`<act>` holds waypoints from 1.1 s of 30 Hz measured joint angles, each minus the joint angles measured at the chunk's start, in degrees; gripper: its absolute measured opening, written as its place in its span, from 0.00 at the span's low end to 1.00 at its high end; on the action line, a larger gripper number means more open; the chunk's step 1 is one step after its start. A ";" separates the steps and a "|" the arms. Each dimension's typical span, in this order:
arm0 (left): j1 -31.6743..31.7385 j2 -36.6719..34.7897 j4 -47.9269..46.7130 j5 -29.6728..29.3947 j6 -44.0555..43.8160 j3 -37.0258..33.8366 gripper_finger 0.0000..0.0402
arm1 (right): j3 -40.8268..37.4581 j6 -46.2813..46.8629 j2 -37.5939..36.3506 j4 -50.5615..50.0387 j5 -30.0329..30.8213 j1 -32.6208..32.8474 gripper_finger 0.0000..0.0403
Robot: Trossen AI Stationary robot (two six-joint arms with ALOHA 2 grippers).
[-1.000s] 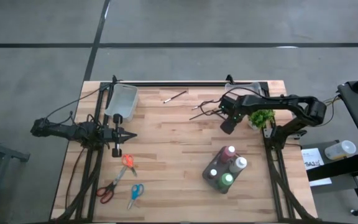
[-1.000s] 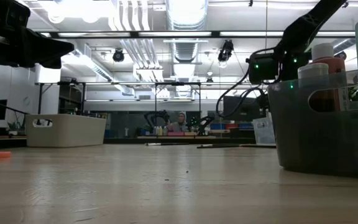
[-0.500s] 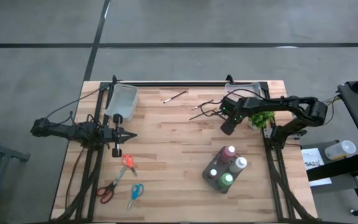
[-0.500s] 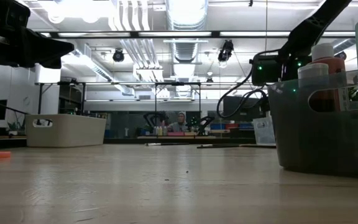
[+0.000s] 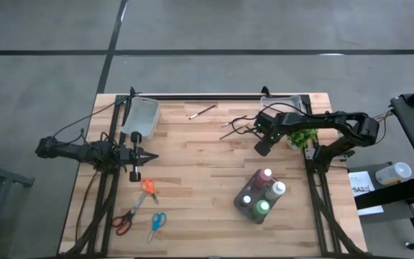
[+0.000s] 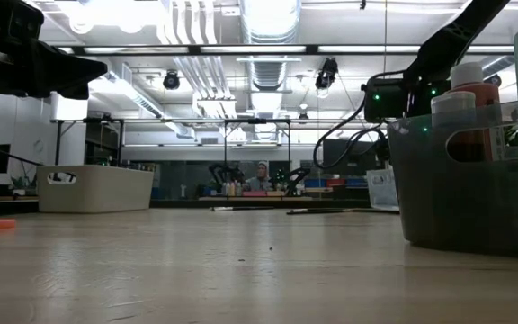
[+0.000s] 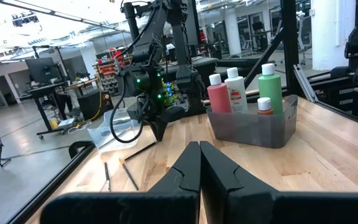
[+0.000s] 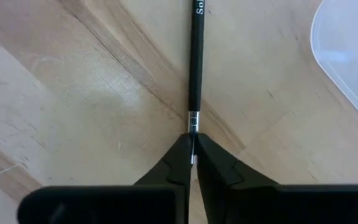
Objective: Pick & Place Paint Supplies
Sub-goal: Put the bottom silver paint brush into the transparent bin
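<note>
My right gripper [image 5: 261,149] is at the table's far right and points down, shut on a thin dark paintbrush [image 8: 195,68]. Other brushes lie flat on the wood nearby [image 5: 237,126] and farther left [image 5: 201,111]. Several paint bottles with pale caps stand in a grey caddy [image 5: 244,191] at the near right, among them a dark red one [image 5: 266,175] and a green one [image 5: 263,208]. My left gripper [image 5: 154,156] is shut and empty at the left, and points toward the right [image 7: 199,163]. My right gripper pinches the paintbrush at its silver ferrule [image 8: 193,119] between its two fingertips, coming from above and pointing down. The black handle [image 8: 196,56] runs away from the fingers over the wood. The brush still rests on the table and is not lifted.
A white bin [image 5: 142,117] stands at the far left. Orange [image 5: 148,188], red [image 5: 123,222] and blue [image 5: 157,221] scissors lie at the near left. A small green plant [image 5: 302,135] stands beside my right arm. A clear plastic piece [image 8: 353,56] lies near the held brush.
</note>
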 joint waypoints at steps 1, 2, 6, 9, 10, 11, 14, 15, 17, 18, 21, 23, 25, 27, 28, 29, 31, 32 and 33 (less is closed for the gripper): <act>0.00 0.02 0.00 0.00 0.00 0.00 0.00 | 0.00 0.02 0.02 0.00 0.00 0.00 0.04; 0.01 0.01 0.00 0.00 0.00 0.00 0.00 | 0.00 0.02 0.02 0.02 0.00 0.00 0.04; 0.00 0.00 0.00 0.00 0.00 0.00 0.00 | -0.02 0.04 0.04 0.16 -0.02 0.00 0.03; 0.00 0.00 0.00 0.00 0.00 0.00 0.00 | -0.02 0.35 0.07 0.33 0.16 0.00 0.03; 0.02 0.01 0.00 0.00 0.00 0.00 0.00 | -0.02 0.35 0.07 0.37 0.24 0.00 0.03; 0.01 0.01 0.00 -0.01 0.00 0.00 0.00 | -0.02 0.35 0.07 0.41 0.27 0.00 0.03; 0.02 0.00 0.00 0.00 0.00 0.00 0.00 | 0.19 0.41 0.09 0.33 0.28 0.00 0.03; 0.02 0.00 0.00 0.00 0.00 0.00 0.00 | 0.39 0.51 0.09 0.31 0.29 0.00 0.03; 0.00 0.02 0.00 -0.01 0.00 0.00 0.00 | 0.65 0.52 -0.06 0.29 0.33 -0.06 0.03; 0.01 0.01 0.00 -0.01 0.00 0.00 0.00 | 0.77 0.52 -0.14 0.14 0.17 -0.07 0.03; 0.00 0.01 0.00 0.00 0.00 0.00 0.00 | 1.36 0.46 -0.26 -0.65 -0.49 -0.04 0.03; 0.01 0.01 0.00 0.00 0.00 0.00 0.00 | 1.46 0.42 -0.39 -0.76 -0.88 0.00 0.03; 0.00 0.00 0.00 0.00 0.00 0.00 0.00 | 1.55 0.37 -0.71 -0.93 -1.59 0.00 0.03; 0.01 0.00 0.00 0.00 0.00 0.00 0.00 | 1.72 0.31 -1.09 -0.96 -2.08 0.02 0.03; 0.01 0.02 0.00 0.00 0.00 0.00 0.00 | 1.77 0.29 -1.30 -0.96 -2.22 0.02 0.03; 0.00 0.00 0.00 0.00 0.00 0.00 0.00 | 1.86 0.19 -1.62 -1.06 -2.38 0.02 0.03; 0.02 0.00 0.00 0.00 0.00 0.00 0.00 | 2.10 0.10 -2.39 -1.13 -2.40 0.05 0.03; 0.00 0.00 0.00 0.00 0.00 0.00 0.00 | 2.23 -0.01 -2.83 -1.07 -2.40 0.04 0.03; 0.00 0.00 0.00 0.00 0.00 0.00 0.00 | 2.28 -0.15 -3.21 -1.08 -2.42 0.04 0.03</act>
